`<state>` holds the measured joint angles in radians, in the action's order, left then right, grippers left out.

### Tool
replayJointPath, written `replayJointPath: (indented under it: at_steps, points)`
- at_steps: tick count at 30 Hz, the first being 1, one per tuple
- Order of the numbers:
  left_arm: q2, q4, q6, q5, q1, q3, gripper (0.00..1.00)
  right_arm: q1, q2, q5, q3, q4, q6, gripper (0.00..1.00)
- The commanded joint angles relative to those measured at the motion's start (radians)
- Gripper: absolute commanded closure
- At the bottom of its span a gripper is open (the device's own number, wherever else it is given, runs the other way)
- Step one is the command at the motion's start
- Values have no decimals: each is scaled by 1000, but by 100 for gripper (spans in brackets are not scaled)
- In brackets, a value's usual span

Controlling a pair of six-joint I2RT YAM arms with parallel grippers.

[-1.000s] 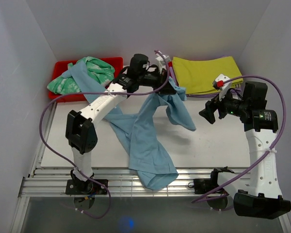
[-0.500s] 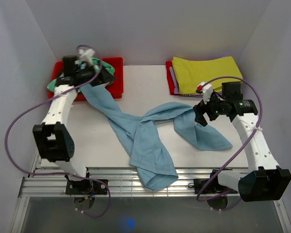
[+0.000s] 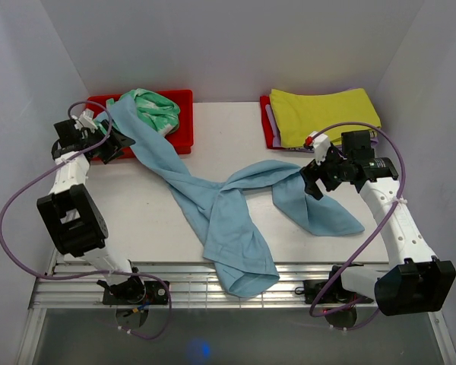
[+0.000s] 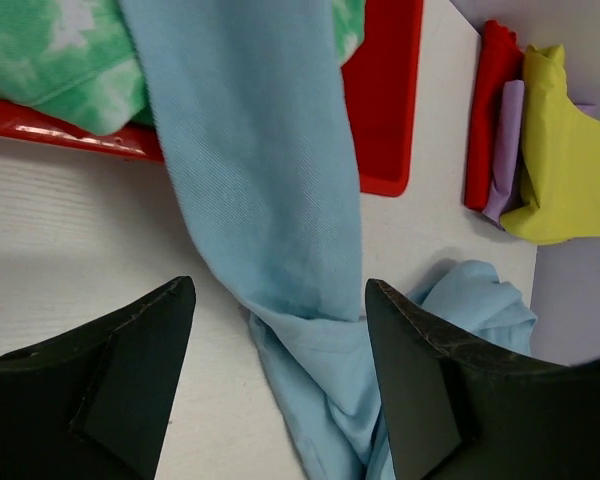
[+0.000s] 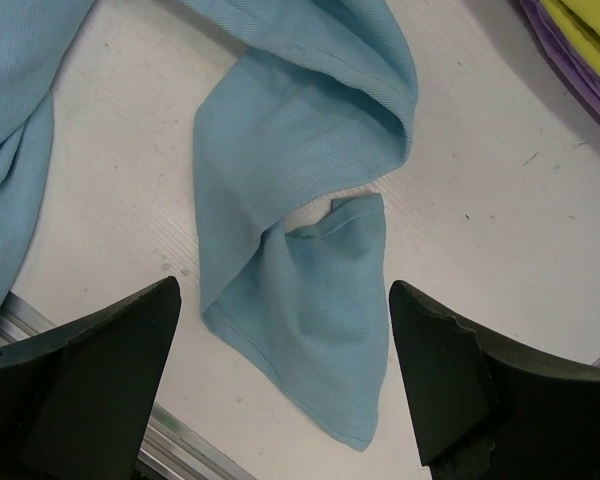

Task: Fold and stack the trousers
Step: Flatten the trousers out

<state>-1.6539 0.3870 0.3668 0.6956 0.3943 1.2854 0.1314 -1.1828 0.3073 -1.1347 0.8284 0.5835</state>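
Observation:
The light-blue trousers [image 3: 228, 217] sprawl twisted across the table. One end lies over the red tray [image 3: 184, 135]. The middle hangs over the front edge, and one leg runs right to a folded end [image 3: 323, 209]. My left gripper [image 3: 115, 143] hovers open at the tray's left front corner, apart from the cloth. In its wrist view the trousers [image 4: 270, 200] lie ahead of the open left gripper [image 4: 280, 375], with nothing between the jaws. My right gripper [image 3: 313, 182] is open above the leg end [image 5: 315, 300]. The right gripper [image 5: 280, 385] holds nothing.
A mint-green-and-white garment [image 3: 148, 110] lies in the red tray, partly under the trousers. A folded yellow-green cloth [image 3: 327, 114] sits on purple and red layers at the back right. Grey walls close in on both sides. Metal rails [image 3: 175, 293] run along the front edge.
My left gripper opened and let go of the trousers, which dropped onto the table. It then swung left to the red tray's corner. The right arm came down over the leg end.

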Motion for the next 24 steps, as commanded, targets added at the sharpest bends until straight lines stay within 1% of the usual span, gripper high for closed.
replayJointPath:
  at_steps: [1, 2, 3, 6, 8, 11, 13, 14, 15, 16, 20, 23, 24]
  points:
    - [-33, -164, 63, 44, 21, -3, 22, 5, 23, -17, -10, 6, 1, 10]
    - [-37, -257, 75, 45, 26, -4, 24, 4, 26, -19, -11, 9, 2, 10]
    - [-41, -290, 84, 48, 26, 0, 26, 5, 31, -25, -11, 15, 7, 10]
    - [-93, -362, 104, 47, 29, 58, 29, 4, 37, -30, -7, 25, 7, 10]
    - [-150, -388, 115, 26, 35, 104, 29, 5, 37, -25, -5, 29, 7, 10]
    - [-217, -488, 133, 7, 44, 133, 26, 5, 34, -25, -8, 35, 6, 10]
    - [-271, -472, 135, 7, 44, 185, 25, 7, 31, -39, -11, 35, 6, 10]
    - [-329, -446, 138, 10, 44, 216, 24, 5, 31, -45, -13, 37, 6, 10]
    - [-354, -438, 138, 10, 44, 268, 24, 5, 32, -57, -14, 37, 7, 10]
    - [-372, -438, 138, 1, 44, 288, 23, 7, 34, -62, -13, 37, 9, 10]
    - [-434, -526, 159, 11, 46, 344, 21, 5, 37, -82, -4, 37, 12, 10]
    - [-500, -557, 202, 90, 46, 405, 21, 5, 32, -94, 0, 41, 13, 10]
    - [-530, -572, 237, 108, 46, 414, 21, 5, 32, -100, 3, 40, 13, 10]
